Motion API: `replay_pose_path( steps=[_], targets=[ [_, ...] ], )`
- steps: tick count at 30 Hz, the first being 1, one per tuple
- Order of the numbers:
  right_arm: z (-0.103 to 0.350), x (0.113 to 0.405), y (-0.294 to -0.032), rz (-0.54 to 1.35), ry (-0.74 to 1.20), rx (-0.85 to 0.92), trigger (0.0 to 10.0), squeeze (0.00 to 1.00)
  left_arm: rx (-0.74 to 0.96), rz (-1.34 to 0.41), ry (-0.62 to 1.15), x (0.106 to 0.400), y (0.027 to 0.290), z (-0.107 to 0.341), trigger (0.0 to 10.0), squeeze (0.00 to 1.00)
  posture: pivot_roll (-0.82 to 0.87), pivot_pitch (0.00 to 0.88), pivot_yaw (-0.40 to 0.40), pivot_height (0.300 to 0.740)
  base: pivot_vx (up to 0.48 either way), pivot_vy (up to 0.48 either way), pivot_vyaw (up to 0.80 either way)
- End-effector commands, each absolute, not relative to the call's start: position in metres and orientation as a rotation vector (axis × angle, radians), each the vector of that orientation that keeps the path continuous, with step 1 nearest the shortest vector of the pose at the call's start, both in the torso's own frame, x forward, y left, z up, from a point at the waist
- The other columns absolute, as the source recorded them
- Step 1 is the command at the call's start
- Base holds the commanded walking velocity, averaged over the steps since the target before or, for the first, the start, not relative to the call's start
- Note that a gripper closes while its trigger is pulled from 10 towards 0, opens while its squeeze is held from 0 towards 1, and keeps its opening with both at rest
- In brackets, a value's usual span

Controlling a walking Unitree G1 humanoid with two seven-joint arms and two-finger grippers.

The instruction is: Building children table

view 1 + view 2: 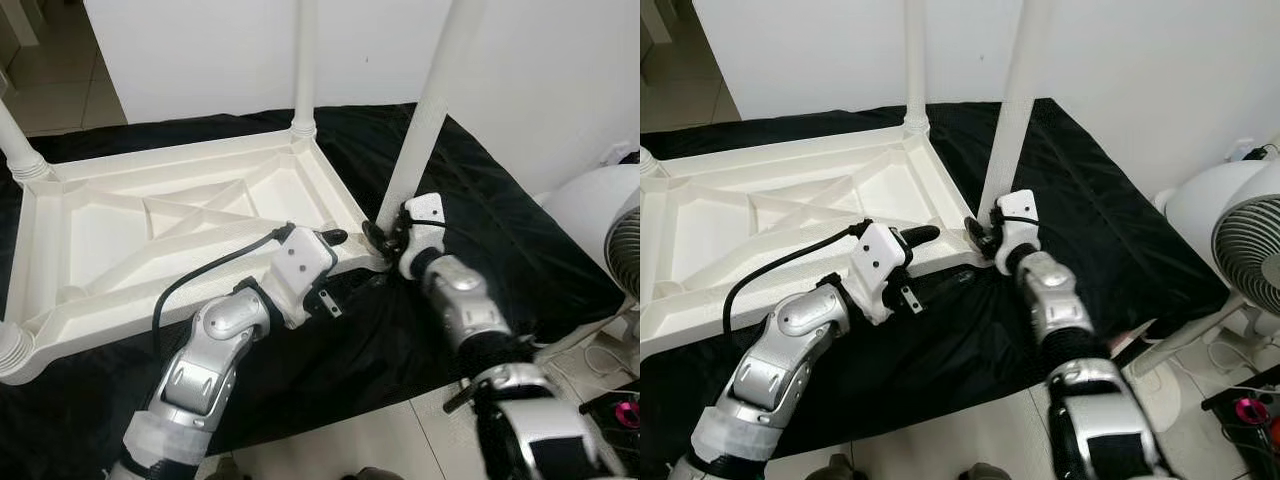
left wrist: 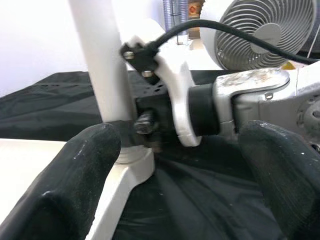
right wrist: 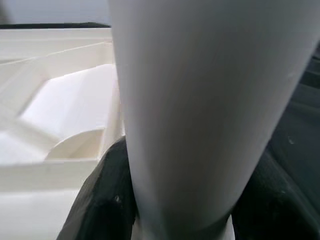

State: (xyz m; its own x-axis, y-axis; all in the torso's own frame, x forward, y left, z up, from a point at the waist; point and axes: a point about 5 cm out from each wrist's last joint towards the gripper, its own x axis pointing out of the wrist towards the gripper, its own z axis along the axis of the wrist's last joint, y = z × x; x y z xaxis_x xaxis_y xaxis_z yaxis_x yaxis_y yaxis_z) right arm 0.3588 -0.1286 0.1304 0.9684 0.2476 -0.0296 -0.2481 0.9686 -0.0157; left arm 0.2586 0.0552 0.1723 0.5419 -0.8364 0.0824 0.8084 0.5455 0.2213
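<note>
Nearest the camera, along the bottom of the head views, my two silver arms rise from the lower edge over pale floor tile. My left gripper [image 1: 335,262] sits at centre frame, its two black fingers [image 2: 75,185] spread apart with nothing between them, one above the near rim of the upturned white plastic table top [image 1: 150,225] and one below it against the black cloth [image 1: 480,220]. Just right of centre, my right gripper [image 1: 385,238] is clamped on the foot of the white table leg [image 1: 430,110], fingers pressed to either side where the leg meets the table's near right corner socket; my right wrist view has that leg [image 3: 200,115] close up between both fingers. From there the leg runs up and tilts to the right, out of the top of the frame. Beyond, the table top lies underside up on the cloth, ribs showing, across the left and middle of the frame. Another leg [image 1: 305,60] stands upright at its far corner, upper centre, and one more [image 1: 15,140] at upper left. A white fan [image 1: 620,240] stands at the right edge, against the white wall [image 1: 200,50]
</note>
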Motion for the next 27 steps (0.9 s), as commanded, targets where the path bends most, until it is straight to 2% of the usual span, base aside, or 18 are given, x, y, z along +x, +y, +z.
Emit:
replay_pose_path(
  steps=[1,3,7,11,18,19,27],
  targets=[
    [0.115,0.353,-0.131,0.125,0.106,-0.002,10.0,0.0,0.169,-0.927,-0.179,0.259,0.055,0.17,10.0,0.0,-0.06,0.0,-0.026,0.74,0.0,0.0,0.0],
    [0.116,0.347,-0.116,0.033,0.109,0.034,10.0,0.0,0.167,-0.931,-0.177,0.258,0.054,0.169,10.0,0.0,-0.06,0.0,-0.028,0.74,0.0,0.0,0.0],
    [0.117,0.345,-0.111,0.01,0.099,0.035,10.0,0.0,0.166,-0.932,-0.175,0.258,0.054,0.169,10.0,0.0,-0.06,0.0,-0.032,0.74,0.0,0.0,0.0],
    [0.125,0.341,-0.095,-0.035,0.064,0.056,10.0,0.0,0.163,-0.931,-0.174,0.256,0.053,0.169,10.0,0.0,-0.05,0.0,-0.042,0.74,0.0,0.0,0.0],
    [0.137,0.335,-0.093,-0.021,0.032,0.044,10.0,0.0,0.165,-0.924,-0.172,0.256,0.055,0.168,10.0,0.0,-0.04,0.0,-0.044,0.74,0.0,0.0,0.0],
    [0.138,0.335,-0.095,-0.02,0.023,0.056,10.0,1.0,0.165,-0.922,-0.172,0.256,0.055,0.168,10.0,0.0,-0.04,0.0,-0.046,0.74,0.0,0.0,0.0],
    [0.145,0.324,-0.112,0.075,-0.068,0.076,10.0,1.0,0.162,-0.916,-0.172,0.256,0.055,0.168,10.0,0.0,-0.04,0.0,-0.049,0.74,0.0,0.0,0.0]
  ],
)
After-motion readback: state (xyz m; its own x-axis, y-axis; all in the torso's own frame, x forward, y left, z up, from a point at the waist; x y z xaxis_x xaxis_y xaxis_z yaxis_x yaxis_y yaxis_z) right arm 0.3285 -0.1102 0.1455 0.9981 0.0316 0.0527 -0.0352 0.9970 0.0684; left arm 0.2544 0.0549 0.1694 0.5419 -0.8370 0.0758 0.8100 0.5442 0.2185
